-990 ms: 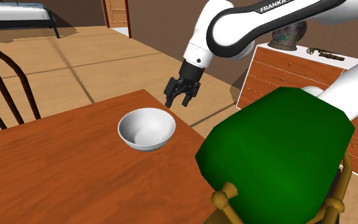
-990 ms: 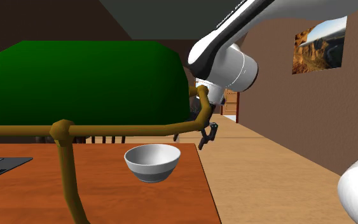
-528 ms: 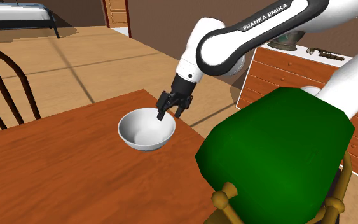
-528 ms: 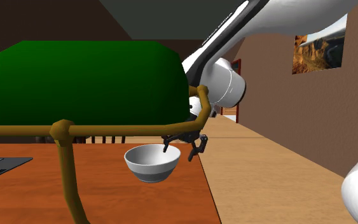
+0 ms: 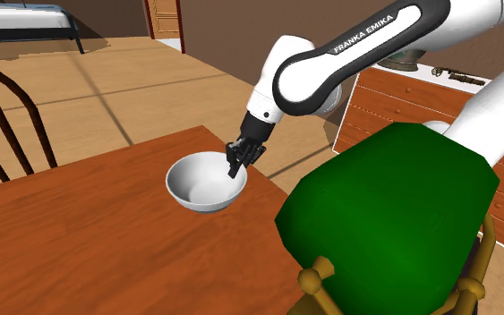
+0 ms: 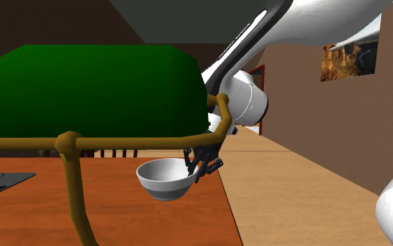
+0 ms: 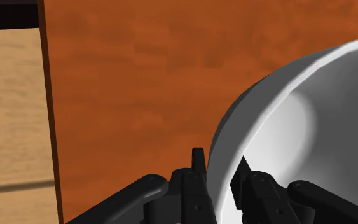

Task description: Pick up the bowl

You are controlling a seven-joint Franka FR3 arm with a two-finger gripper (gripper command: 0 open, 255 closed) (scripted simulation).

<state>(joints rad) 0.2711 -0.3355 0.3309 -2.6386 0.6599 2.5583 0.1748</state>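
Nearest, we record the green stand (image 5: 393, 215) with a brown rail (image 5: 317, 277) below it.

Next, the table (image 5: 80, 242), red-brown wood.

On it we list one white bowl (image 5: 200, 183), upright, resting close to the table's edge on the shoulder view's right side.

At the bowl's rim we list the gripper (image 5: 235, 166), black, pointing down from the white arm (image 5: 330, 63). In the wrist view the gripper (image 7: 220, 167) is drawn narrow and straddles the bowl (image 7: 298, 127): one finger lies against the outer wall, the other against the inner wall, so the rim is clasped between them. The second exterior view shows the gripper (image 6: 200, 166) at the right side of the bowl (image 6: 163, 182).

Beyond the table we note a dark chair (image 5: 8, 116), a wooden dresser (image 5: 402, 98) and tan floor (image 5: 106, 80).

Farthest is a bed (image 5: 26, 18).
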